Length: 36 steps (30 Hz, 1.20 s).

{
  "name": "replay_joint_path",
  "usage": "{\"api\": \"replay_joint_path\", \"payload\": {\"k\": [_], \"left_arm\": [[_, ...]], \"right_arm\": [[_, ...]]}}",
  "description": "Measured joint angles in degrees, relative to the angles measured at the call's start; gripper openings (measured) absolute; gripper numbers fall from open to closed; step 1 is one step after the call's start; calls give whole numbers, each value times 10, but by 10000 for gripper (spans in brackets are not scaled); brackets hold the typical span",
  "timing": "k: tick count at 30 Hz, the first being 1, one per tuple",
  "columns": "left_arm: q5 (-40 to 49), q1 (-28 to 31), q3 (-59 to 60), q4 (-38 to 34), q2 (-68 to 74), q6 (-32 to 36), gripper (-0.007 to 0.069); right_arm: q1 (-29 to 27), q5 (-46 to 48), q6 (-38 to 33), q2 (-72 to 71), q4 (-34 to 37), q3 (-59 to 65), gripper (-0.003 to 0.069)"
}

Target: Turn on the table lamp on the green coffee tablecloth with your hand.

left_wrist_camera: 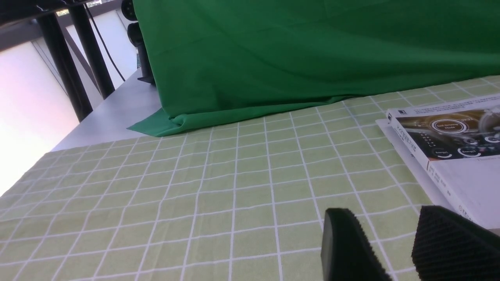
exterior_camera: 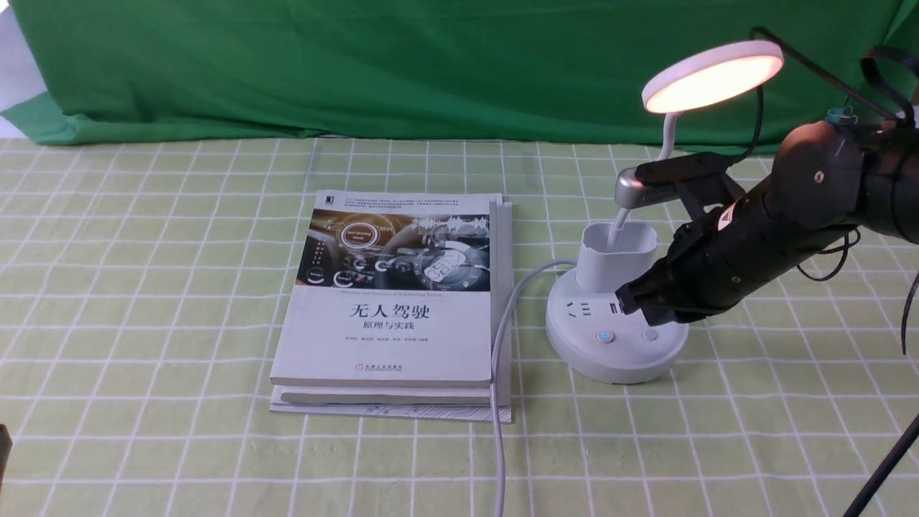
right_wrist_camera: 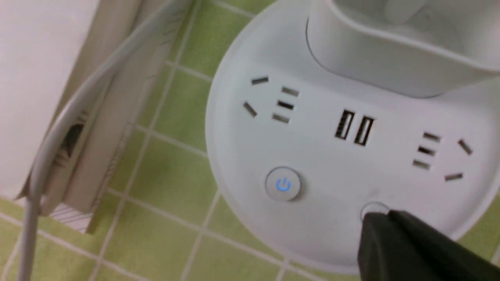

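The white table lamp stands on the green checked tablecloth (exterior_camera: 143, 287) at the right. Its disc head (exterior_camera: 713, 75) glows warm. Its round base (exterior_camera: 610, 359) shows sockets, a blue-lit power button (exterior_camera: 606, 336) and a second plain button (exterior_camera: 650, 334). My right gripper (exterior_camera: 632, 305), the black hand, reaches in from the right over the base. In the right wrist view its jaws are shut together, and the tip (right_wrist_camera: 377, 218) sits at the edge of the plain button (right_wrist_camera: 373, 208), beside the blue-lit button (right_wrist_camera: 283, 184). My left gripper (left_wrist_camera: 384, 222) is open and empty over the cloth.
A stack of books (exterior_camera: 395, 287) lies left of the lamp, also seen in the left wrist view (left_wrist_camera: 449, 144). The lamp's grey cable (exterior_camera: 502, 345) runs along the books toward the front edge. The dark green backdrop (exterior_camera: 359, 64) hangs behind. A black pole (exterior_camera: 883, 467) crosses the lower right corner.
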Motion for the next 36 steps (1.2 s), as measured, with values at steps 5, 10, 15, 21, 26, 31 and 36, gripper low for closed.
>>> {"api": "replay_joint_path", "payload": {"k": [5,10,15,21,26,31,36], "left_arm": [[0,0,0,0,0,0,242],[0,0,0,0,0,0,242],[0,0,0,0,0,0,242],[0,0,0,0,0,0,242],[0,0,0,0,0,0,242],[0,0,0,0,0,0,242],[0,0,0,1,0,0,242]], "right_arm": [[1,15,0,-34,0,37,35],[13,15,16,-105,0,106,35],[31,15,47,-210,0,182,35],[51,44,120,-331,0,242,36],[51,44,151,-407,0,248,50],[53,-2,151,-467,-5,254,52],[28,-155,84,-550,-33,349,26]]}}
